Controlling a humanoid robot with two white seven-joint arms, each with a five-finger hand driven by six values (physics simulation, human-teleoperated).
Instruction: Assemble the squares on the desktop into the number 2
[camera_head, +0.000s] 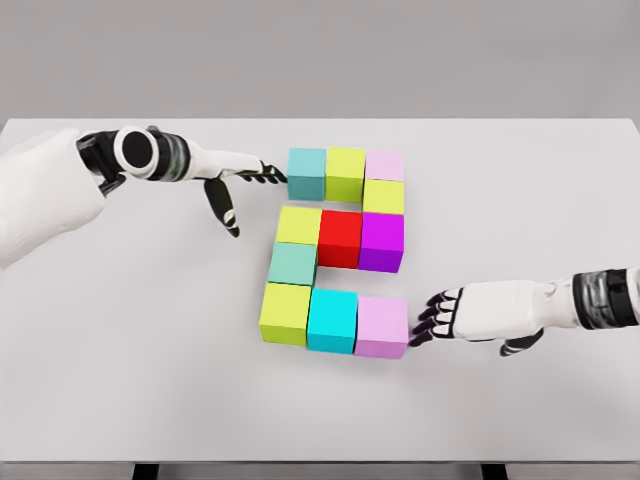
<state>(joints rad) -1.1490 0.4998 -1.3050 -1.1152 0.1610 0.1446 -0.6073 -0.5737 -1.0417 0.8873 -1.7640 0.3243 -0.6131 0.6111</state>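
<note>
White fingers with dark tips, that's what we see first: the left hand (240, 180) reaches in flat, fingers stretched out and holding nothing, thumb hanging down, its fingertips (275, 174) right against the side of the teal cube (307, 172). Just past that teal cube sit a lime cube (345, 172) and a pale pink cube (385, 165), making the top bar. Below the pink one we get a yellow-green cube (384, 196), then the middle row: purple cube (382, 241), red cube (340, 238) and a yellow cube (298, 225). Under that, a sea-green cube (292, 264).

Over to the right hand (465, 315): also open, fingers extended and gripping nothing, dark fingertips (425, 322) at the edge of the lilac cube (381, 326). Beyond it, moving away from that hand, a cyan cube (332, 320) and an olive-yellow cube (286, 313) complete the bottom bar. All eleven cubes sit packed together mid white table (560, 200), between our two hands.
</note>
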